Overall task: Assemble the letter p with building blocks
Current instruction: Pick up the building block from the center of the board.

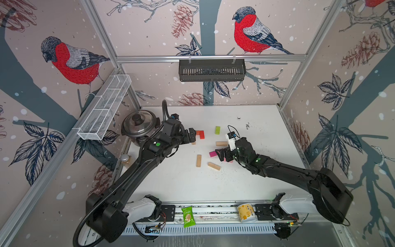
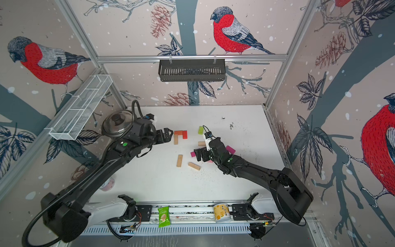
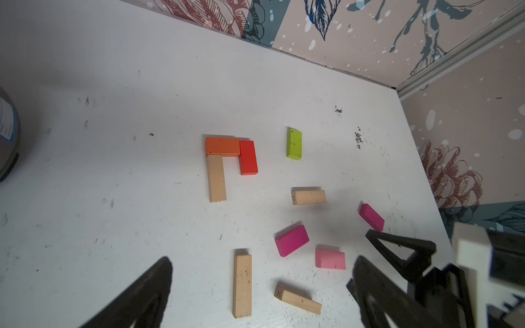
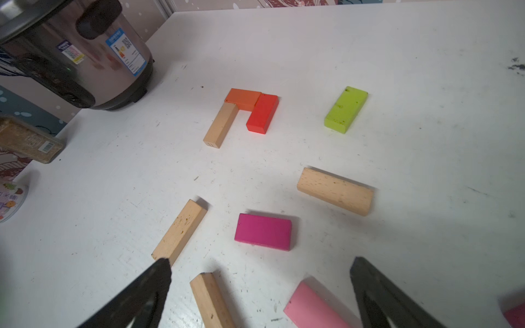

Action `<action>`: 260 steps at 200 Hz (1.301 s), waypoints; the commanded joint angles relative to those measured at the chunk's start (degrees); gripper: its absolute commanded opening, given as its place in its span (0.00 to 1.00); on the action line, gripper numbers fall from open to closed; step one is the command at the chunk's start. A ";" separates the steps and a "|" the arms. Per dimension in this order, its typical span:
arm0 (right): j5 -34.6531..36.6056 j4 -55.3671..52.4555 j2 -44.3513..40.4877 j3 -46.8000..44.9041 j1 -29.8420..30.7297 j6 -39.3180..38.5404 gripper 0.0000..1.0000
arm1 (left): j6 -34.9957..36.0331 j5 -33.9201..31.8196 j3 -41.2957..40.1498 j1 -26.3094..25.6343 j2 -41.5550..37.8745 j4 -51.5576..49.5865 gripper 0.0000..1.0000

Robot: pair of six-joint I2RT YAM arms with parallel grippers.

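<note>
The partial letter p lies flat: an orange block [image 3: 223, 146] across the top, a red block [image 3: 248, 157] down one side and a tan stem [image 3: 217, 178] down the other. My left gripper [image 2: 168, 135] hovers open and empty just left of it. Loose building blocks lie around: lime [image 3: 294, 143], magenta [image 4: 263, 231], pink [image 3: 330, 258], a second magenta [image 3: 371, 217] and three tan ones [image 1: 199, 160] [image 1: 214, 166] [image 1: 221, 143]. My right gripper [image 1: 222, 153] is open above the pink and magenta blocks, holding nothing.
A steel cooker [image 1: 140, 125] stands at the back left beside my left arm, with a small jar [image 1: 125, 159] in front of it. A green snack packet [image 1: 188, 216] and a yellow cup [image 1: 246, 212] sit on the front rail.
</note>
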 commanded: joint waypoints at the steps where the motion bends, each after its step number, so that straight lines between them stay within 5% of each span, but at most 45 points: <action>1: -0.01 -2.16 2.20 1.97 -0.46 1.38 1.00 | 2.42 -0.14 -3.81 0.18 -7.42 4.58 0.98; 40: 3.55 -8.05 9.53 8.21 0.02 2.73 1.00 | 1.10 -6.84 -13.56 0.20 -20.28 7.40 0.98; 75: 7.22 -13.58 18.24 15.78 1.87 3.53 1.00 | 0.77 -3.46 -18.90 1.83 -25.90 12.46 0.98; 105: 10.18 -17.25 24.36 21.10 4.31 3.87 1.00 | 1.76 2.57 -19.07 6.06 -24.15 12.82 0.97; 156: 11.15 -19.65 30.09 25.44 5.66 6.03 1.00 | 1.12 22.00 -19.76 12.48 -18.04 17.41 0.97; 206: 10.97 -20.67 31.10 25.85 6.17 7.10 0.97 | -0.09 30.36 -20.40 15.40 -15.41 20.13 0.97; 260: 10.05 -20.18 31.99 25.67 6.49 6.90 0.86 | -0.04 30.80 -20.29 15.84 -15.38 20.06 0.97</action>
